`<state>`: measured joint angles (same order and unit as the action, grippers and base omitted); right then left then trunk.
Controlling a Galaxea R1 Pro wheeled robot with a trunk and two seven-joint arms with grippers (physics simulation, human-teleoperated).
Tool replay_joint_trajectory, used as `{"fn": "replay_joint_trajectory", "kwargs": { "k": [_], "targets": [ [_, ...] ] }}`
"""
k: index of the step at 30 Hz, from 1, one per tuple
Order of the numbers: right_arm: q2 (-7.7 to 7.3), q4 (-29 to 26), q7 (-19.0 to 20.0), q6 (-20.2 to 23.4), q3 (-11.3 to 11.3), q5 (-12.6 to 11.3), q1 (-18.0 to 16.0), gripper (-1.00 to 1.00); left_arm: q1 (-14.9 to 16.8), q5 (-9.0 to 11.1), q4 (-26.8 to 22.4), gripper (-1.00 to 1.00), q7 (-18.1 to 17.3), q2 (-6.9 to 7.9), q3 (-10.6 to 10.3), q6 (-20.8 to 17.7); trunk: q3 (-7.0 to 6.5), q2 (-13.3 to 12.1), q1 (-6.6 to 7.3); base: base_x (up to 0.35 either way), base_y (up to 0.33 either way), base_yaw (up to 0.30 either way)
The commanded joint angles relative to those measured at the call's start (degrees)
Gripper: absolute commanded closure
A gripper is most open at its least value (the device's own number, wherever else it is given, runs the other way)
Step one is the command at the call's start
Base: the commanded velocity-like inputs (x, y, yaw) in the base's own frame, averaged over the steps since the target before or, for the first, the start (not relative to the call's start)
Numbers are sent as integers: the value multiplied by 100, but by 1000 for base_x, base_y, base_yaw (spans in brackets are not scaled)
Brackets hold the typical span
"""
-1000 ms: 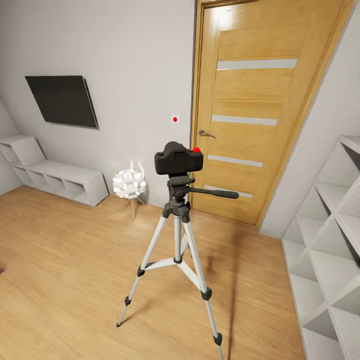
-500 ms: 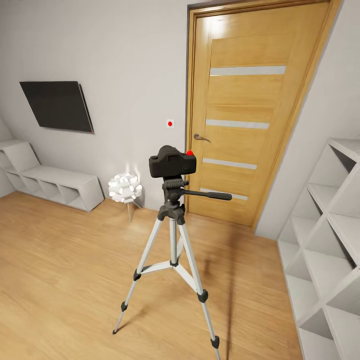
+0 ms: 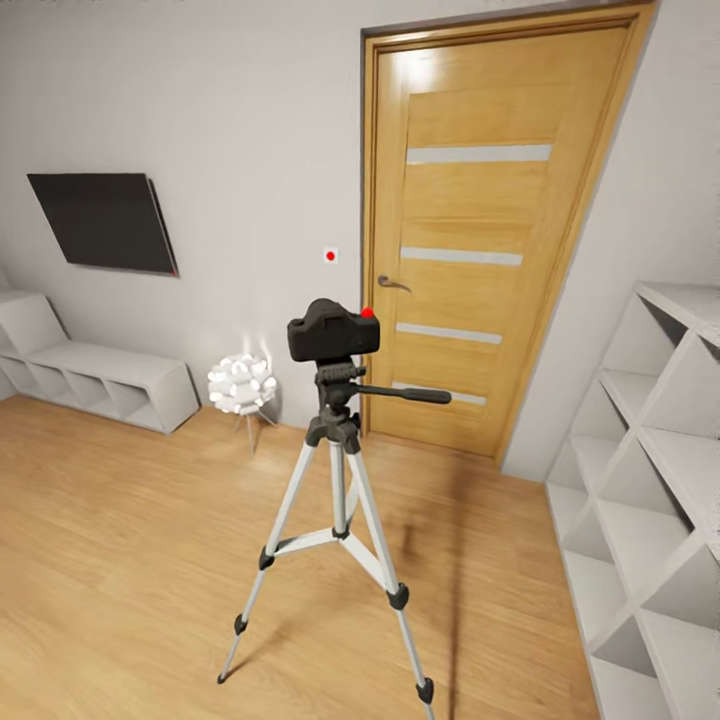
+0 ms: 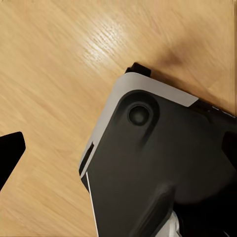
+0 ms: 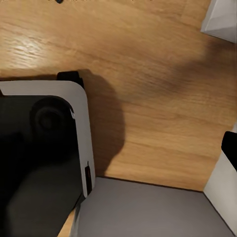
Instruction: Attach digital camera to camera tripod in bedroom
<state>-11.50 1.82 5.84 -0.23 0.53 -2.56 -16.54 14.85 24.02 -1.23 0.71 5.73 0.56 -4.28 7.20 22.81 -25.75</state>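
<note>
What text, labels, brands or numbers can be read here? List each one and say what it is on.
None: no view shows readable text.
digital camera: no brand or lettering, just a plain red dot.
camera tripod: no label visible.
wall TV: blank black screen.
Small wall plate beside the door: a red dot, no writing.

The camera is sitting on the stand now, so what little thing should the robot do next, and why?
Probably nothing more than a small step back to check. The digital camera sits level on the head of the camera tripod, which stands upright on the wood floor on its three legs. Nothing holds the camera, so the job looks done, and touching it might knock it.
</note>
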Motion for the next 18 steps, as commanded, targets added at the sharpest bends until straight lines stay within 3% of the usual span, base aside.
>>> {"fn": "replay_joint_trajectory", "kwargs": {
  "k": [1,5,12,18],
  "targets": [
    [-2,13,21,-3,7,-29,-9,-100,1,31,-14,-100,6,0,6,-33,2,11,-3,0,0,-82],
    [-2,11,21,-3,-1,-36,-7,-100,1,32,-11,-100,3,-5,12,93,-33,11,-3,0,0,-82],
    [-2,11,22,-3,-7,-41,-7,-100,1,9,30,-100,9,-252,-8,572,-95,11,-3,0,0,-82],
    [-2,13,21,3,-9,-43,-7,-100,1,13,71,-100,15,-359,-35,654,-148,11,-3,0,0,-82]
  ]
}}
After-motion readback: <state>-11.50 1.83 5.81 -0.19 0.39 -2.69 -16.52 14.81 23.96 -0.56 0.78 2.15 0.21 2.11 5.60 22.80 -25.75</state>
